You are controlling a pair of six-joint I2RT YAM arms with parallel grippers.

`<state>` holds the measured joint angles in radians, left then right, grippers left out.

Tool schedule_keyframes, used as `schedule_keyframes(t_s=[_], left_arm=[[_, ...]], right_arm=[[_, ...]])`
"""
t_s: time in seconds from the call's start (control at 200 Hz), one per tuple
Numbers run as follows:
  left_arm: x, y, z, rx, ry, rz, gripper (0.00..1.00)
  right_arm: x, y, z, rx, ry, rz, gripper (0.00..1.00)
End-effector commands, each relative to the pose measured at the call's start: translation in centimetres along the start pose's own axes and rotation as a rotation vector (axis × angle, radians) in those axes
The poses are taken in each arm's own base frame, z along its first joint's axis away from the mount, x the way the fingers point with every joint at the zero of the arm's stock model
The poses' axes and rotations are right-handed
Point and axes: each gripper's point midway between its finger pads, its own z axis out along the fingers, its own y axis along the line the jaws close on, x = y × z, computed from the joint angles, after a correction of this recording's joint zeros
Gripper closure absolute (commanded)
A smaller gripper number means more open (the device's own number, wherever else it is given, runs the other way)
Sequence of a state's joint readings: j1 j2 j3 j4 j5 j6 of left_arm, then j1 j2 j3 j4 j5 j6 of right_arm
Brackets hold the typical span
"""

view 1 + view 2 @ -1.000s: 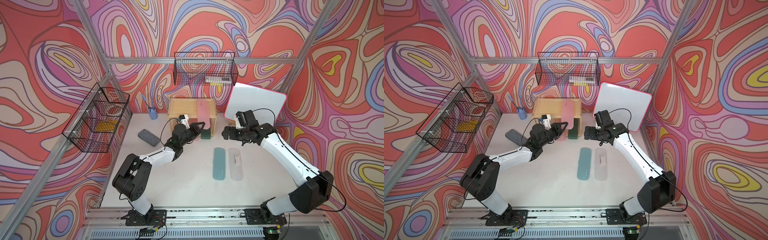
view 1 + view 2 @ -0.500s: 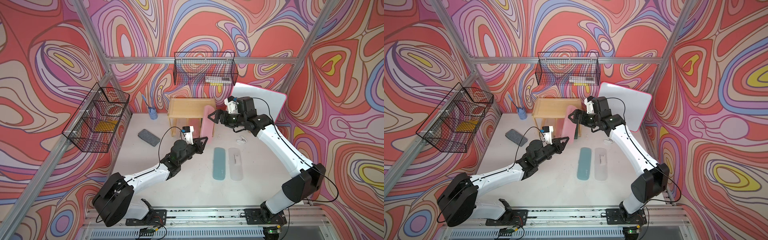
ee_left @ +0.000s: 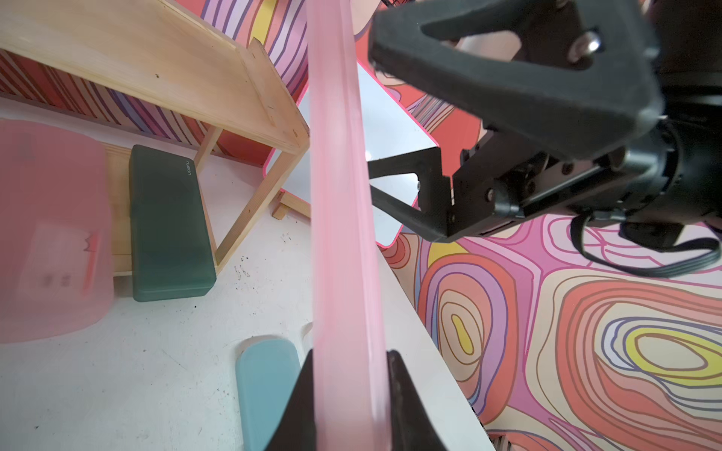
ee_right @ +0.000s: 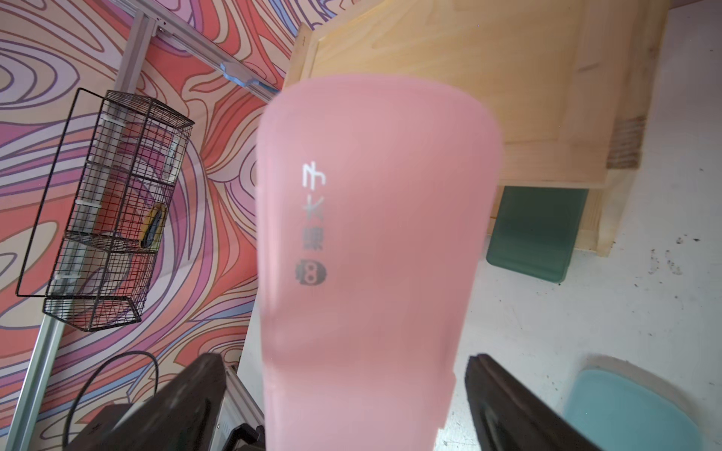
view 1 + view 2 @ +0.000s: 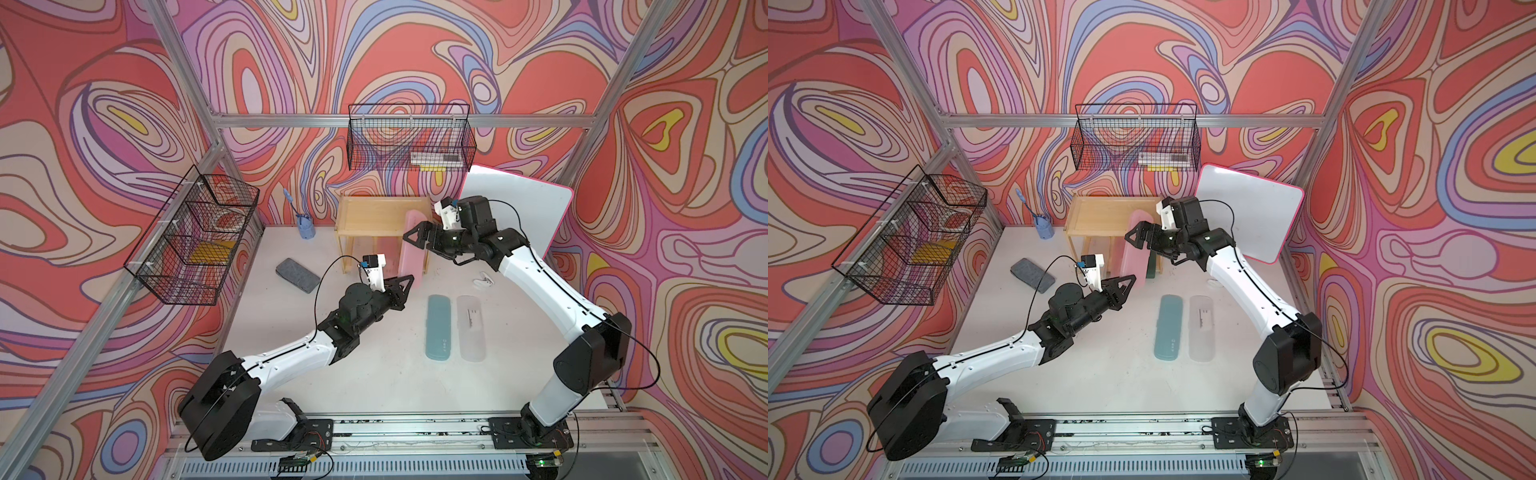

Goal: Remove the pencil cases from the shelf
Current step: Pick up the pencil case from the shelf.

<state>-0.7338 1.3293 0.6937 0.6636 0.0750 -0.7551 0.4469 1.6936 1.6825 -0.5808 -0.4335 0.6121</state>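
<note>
Gripping edgewise, the left gripper (image 5: 409, 279) is clamped on the lower end of a pink pencil case (image 5: 411, 262). The case's long axis runs up and back to the wooden shelf (image 5: 374, 216), at its right front corner. The right gripper (image 5: 415, 239) — jaws spread wide — straddles the case's upper part and is the arm nearer that end; contact cannot be told.

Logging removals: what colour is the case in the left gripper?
Pink; the case shows best in the left wrist view.

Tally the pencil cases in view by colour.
Pink plastic pencil cases: 2, one in the left claw, another beside the dark green
Teal plastic case: 1
Frosted clear plastic case: 1
Dark green plastic case: 1
Total: 5
</note>
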Motion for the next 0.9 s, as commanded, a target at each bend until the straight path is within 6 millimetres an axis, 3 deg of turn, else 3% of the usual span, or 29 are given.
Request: schedule_keyframes(t_s=[0.0, 0.305, 0.561, 0.731, 0.826, 0.896], left_arm=[[-0.9, -1.0, -0.5, 0.026, -0.036, 0.023, 1.0], [-1.0, -1.0, -0.8, 0.024, -0.038, 0.027, 1.0], [-1.0, -0.8, -0.9, 0.016, -0.042, 0.026, 1.0], [-0.8, -0.6, -0.9, 0.009, -0.036, 0.025, 1.0], [-0.7, -0.3, -0.9, -0.002, -0.036, 0.023, 0.9], [-0.7, 0.0, -1.0, -0.02, -0.036, 0.027, 0.66]], right_arm=[[0.5, 0.2, 1.4, -0.022, 0.024, 0.01, 0.02], [1.4, -1.7, 2.7, 0.063, 0.042, 0.015, 0.02], [2.1, -2.0, 3.2, 0.069, 0.054, 0.018, 0.02], [2.0, -1.8, 3.1, 0.065, 0.045, 0.024, 0.2], [1.8, -1.7, 2.9, 0.079, 0.04, 0.019, 0.25], [1.8, -1.8, 2.9, 0.095, 0.037, 0.015, 0.28]])
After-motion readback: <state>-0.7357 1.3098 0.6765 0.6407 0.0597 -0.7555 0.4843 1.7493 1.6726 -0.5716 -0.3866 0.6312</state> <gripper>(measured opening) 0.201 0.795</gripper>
